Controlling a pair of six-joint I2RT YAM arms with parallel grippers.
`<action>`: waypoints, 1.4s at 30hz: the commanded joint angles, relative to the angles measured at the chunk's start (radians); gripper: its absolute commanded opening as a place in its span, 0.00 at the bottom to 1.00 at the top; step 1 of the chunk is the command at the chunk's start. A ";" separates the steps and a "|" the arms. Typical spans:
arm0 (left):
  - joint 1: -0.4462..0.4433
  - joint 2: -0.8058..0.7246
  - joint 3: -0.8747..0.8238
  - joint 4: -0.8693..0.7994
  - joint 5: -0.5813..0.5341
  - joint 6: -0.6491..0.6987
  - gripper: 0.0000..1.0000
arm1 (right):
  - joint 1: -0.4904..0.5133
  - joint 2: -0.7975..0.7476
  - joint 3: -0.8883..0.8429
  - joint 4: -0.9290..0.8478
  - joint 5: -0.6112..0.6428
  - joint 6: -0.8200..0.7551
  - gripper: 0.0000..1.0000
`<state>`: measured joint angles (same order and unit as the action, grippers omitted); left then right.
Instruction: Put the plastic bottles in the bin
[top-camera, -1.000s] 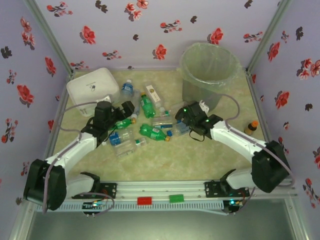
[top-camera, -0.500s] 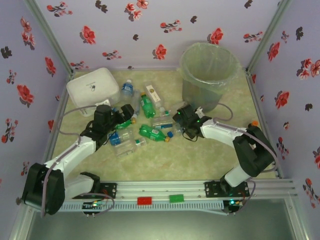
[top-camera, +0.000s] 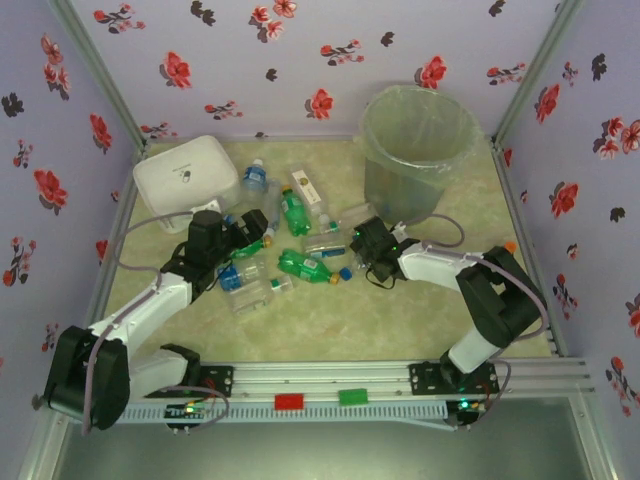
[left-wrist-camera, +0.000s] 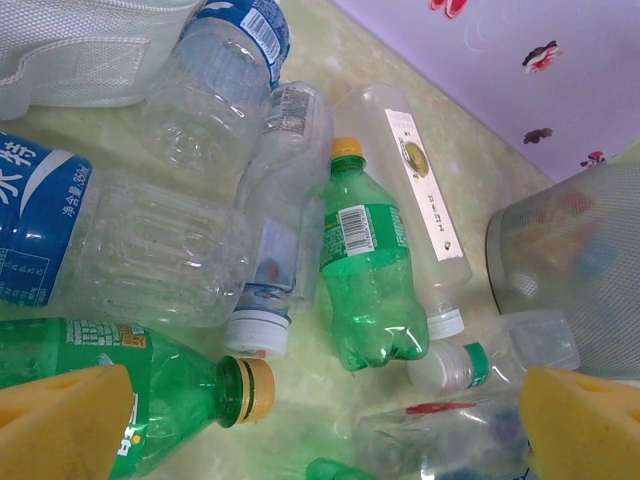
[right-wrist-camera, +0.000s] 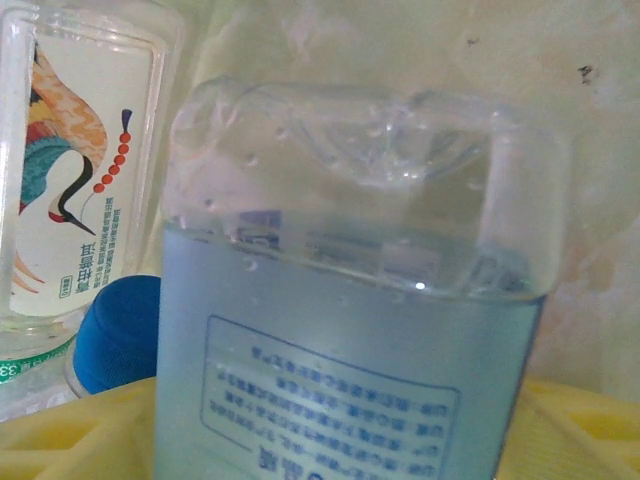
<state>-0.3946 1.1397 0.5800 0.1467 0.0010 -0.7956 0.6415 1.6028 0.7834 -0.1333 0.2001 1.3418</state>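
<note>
Several plastic bottles, clear and green, lie in a heap mid-table. The bin stands behind them to the right, and its wall shows in the left wrist view. My left gripper hangs open over the heap's left side. Between its yellow pads lie a green bottle with a yellow cap and another green one. My right gripper is low at the heap's right edge. Its pads are closing around a clear square bottle with a pale blue label lying on the table.
A white rounded box sits at the back left, touching the heap. An orange-capped bottle stands alone by the right wall. Flowered cloth walls close in three sides. A metal rail runs along the near edge.
My right arm has folded in and its gripper has slid left and down into the bottles, its jaws narrowing around the clear square bottle. The left gripper has barely shifted.
</note>
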 joint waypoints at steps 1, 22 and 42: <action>-0.005 0.011 -0.003 0.014 -0.009 -0.006 1.00 | -0.003 0.017 -0.027 0.052 -0.009 0.001 0.70; 0.107 -0.041 -0.043 0.096 -0.022 -0.033 1.00 | -0.002 -0.190 0.416 -0.232 -0.123 -0.728 0.39; 0.107 -0.149 -0.091 0.023 -0.007 -0.054 1.00 | -0.306 0.007 1.008 -0.211 -0.008 -1.050 0.32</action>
<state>-0.2939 1.0264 0.5049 0.1944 -0.0067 -0.8444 0.3664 1.5818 1.7561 -0.3813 0.1318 0.3134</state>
